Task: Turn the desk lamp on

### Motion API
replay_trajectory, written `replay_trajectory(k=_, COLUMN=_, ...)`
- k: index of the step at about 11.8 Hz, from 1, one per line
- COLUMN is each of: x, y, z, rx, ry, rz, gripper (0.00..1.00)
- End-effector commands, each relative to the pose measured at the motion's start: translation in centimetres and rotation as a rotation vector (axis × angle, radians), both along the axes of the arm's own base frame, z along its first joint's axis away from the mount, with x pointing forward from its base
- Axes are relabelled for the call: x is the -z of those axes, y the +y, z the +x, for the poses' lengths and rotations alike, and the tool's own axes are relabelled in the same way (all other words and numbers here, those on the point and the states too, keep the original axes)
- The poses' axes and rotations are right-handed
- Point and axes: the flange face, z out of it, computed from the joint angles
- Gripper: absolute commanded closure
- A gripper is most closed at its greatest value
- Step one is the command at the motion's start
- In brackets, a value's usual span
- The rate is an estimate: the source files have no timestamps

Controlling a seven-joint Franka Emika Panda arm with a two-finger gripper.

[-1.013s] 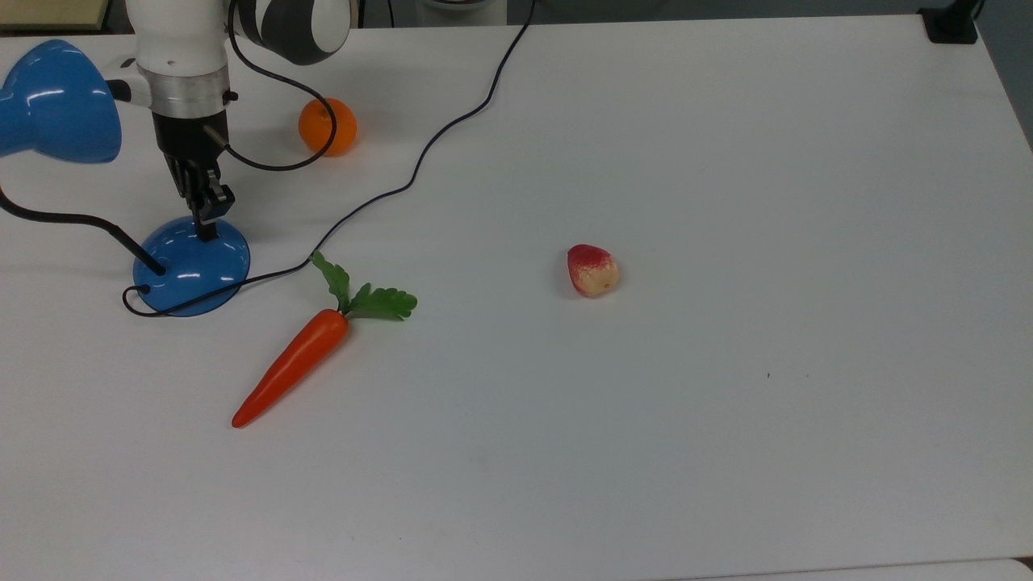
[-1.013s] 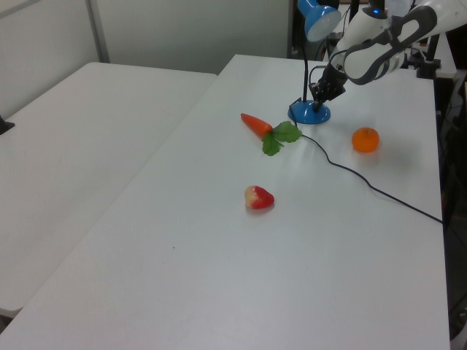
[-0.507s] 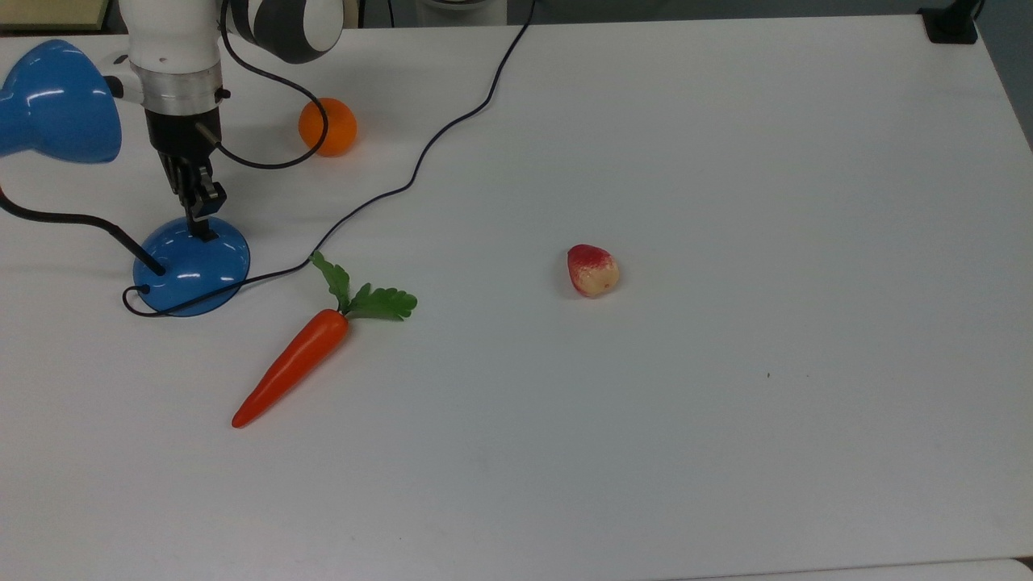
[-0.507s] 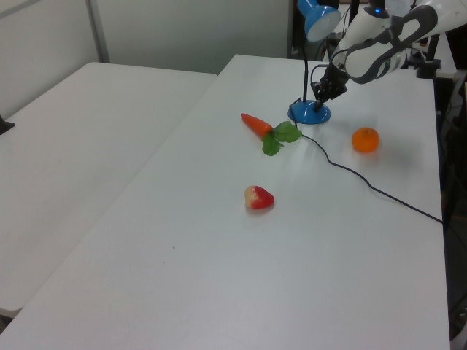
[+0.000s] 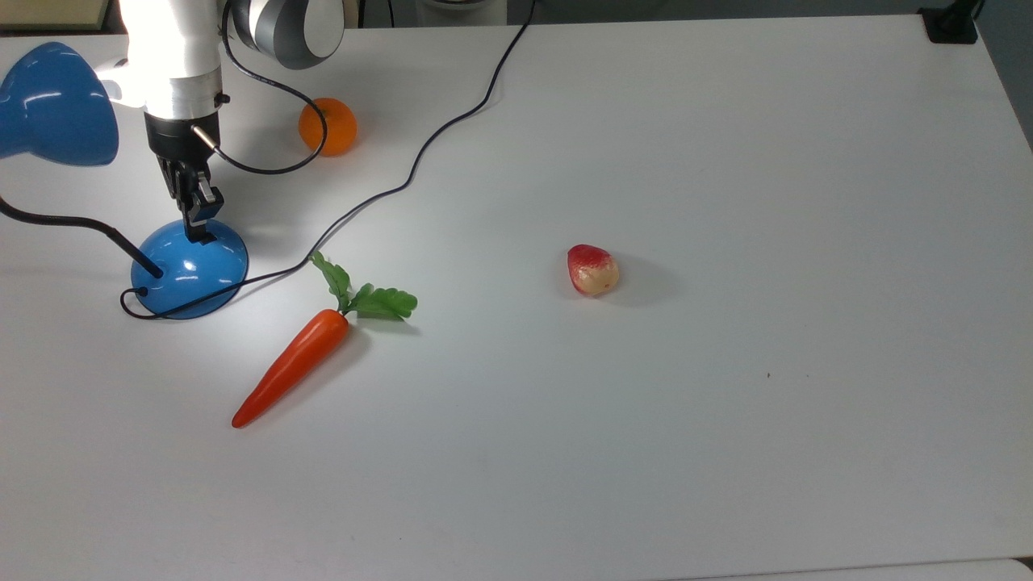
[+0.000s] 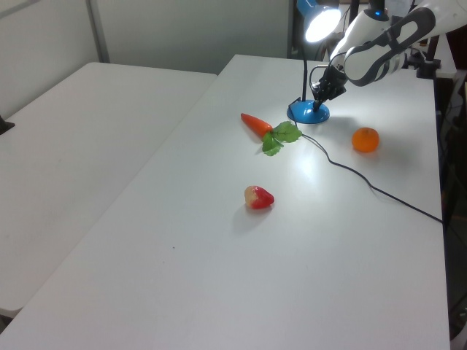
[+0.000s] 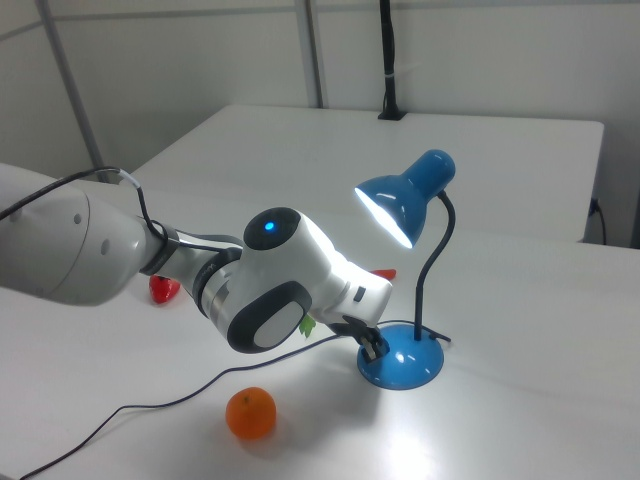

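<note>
The desk lamp (image 5: 190, 269), lit and bearing no readable writing, stands at the top view's left on the white worktop (image 5: 726, 202), the tool (image 5: 196, 228) pressed together on its base.

Desk lamp (image 7: 415, 240): glossy blue cone shade, black bendable neck, round domed blue base, black cord. Lit; shade interior glows white in the right view. Stands upright on its base, directly beneath the gripper (image 5: 198, 222), whose tips meet the dome's top.
</note>
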Motion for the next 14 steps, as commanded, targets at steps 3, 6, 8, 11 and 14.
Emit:
replay_trajectory(k=3, x=1.9, y=0.4, z=1.1, rx=-0.004, ry=-0.003, rz=0.005, gripper=1.00)
replay_trajectory(k=6, x=-0.2, y=1.2, z=0.7, rx=-0.019, ry=-0.015, rz=0.003, gripper=1.00)
replay_trajectory(k=8, x=-1.5, y=2.9, z=-0.2, rx=-0.046, ry=0.003, rz=0.011, gripper=1.00)
replay_trajectory(k=11, x=-5.6, y=5.7, z=-1.3, rx=-0.151, ry=0.113, rz=0.037, gripper=1.00)
replay_trajectory(k=14, x=-8.9, y=8.8, z=-2.3, rx=-0.276, ry=0.215, rz=0.010, gripper=1.00)
